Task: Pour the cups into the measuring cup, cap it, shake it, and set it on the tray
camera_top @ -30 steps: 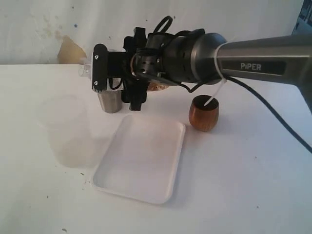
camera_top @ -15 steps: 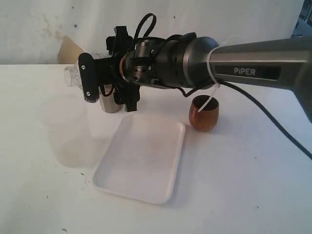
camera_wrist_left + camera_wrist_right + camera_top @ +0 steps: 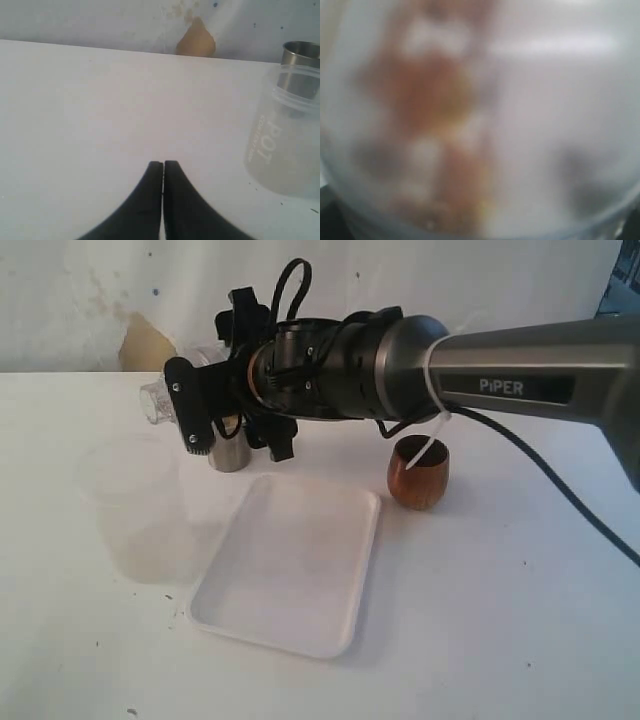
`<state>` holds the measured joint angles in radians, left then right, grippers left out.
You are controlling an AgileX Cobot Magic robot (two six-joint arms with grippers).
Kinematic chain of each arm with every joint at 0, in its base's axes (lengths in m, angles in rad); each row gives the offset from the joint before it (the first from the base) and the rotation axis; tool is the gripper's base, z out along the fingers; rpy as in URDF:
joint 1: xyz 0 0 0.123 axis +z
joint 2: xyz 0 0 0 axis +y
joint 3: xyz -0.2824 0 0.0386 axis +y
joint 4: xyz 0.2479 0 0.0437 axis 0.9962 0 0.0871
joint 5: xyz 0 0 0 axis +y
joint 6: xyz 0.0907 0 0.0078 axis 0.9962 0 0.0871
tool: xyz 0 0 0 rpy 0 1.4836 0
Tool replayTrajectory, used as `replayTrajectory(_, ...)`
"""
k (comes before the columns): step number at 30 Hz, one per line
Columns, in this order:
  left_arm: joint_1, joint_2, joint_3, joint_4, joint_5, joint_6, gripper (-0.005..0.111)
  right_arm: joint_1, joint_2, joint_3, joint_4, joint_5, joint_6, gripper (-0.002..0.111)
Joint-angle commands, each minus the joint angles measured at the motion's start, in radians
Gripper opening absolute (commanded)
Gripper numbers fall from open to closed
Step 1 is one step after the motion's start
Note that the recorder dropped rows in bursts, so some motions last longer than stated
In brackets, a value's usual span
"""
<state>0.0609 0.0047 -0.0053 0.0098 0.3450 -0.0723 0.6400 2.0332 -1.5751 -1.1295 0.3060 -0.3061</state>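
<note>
White table all round – the right gripper clamps the measuring cup sideways in mid-air near the steel tumbler; a slipping grip while shaking could fling it – left gripper sits pinched together, empty

The tray lies open, hemmed by frosted cup, steel tumbler and wooden cup.

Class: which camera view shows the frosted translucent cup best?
The left wrist view: the frosted cup is close, its printed lettering legible. The exterior view shows it whole but faint. The right wrist view is only blur.
</note>
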Motion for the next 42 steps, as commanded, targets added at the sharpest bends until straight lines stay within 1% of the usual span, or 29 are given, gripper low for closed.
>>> replayTrajectory(1, -0.003, -0.005, 0.005, -0.001, -0.008, 0.001, 0.001, 0.005, -0.016, -0.022, -0.032, -0.047, 0.003, 0.0)
replayTrajectory(6, -0.003, -0.005, 0.005, -0.001, -0.008, 0.001, 0.001, 0.005, -0.016, -0.022, -0.034, -0.091, 0.003, 0.0)
replayTrajectory(19, -0.003, -0.005, 0.005, -0.001, -0.008, 0.001, 0.001, 0.006, -0.013, -0.022, -0.058, -0.086, -0.003, 0.0)
replayTrajectory(26, -0.003, -0.005, 0.005, -0.001, -0.008, 0.001, 0.001, 0.011, 0.061, -0.081, -0.06, -0.014, -0.003, 0.0)
replayTrajectory(31, -0.003, -0.005, 0.005, -0.001, -0.008, 0.001, 0.001, 0.011, 0.065, -0.081, -0.125, -0.054, -0.003, 0.0)
replayTrajectory(36, -0.003, -0.005, 0.005, -0.001, -0.008, 0.001, 0.001, 0.011, 0.065, -0.081, -0.232, -0.071, -0.003, 0.0)
replayTrajectory(42, -0.003, -0.005, 0.005, -0.001, -0.008, 0.001, 0.001, 0.011, 0.063, -0.081, -0.262, -0.071, -0.006, 0.0)
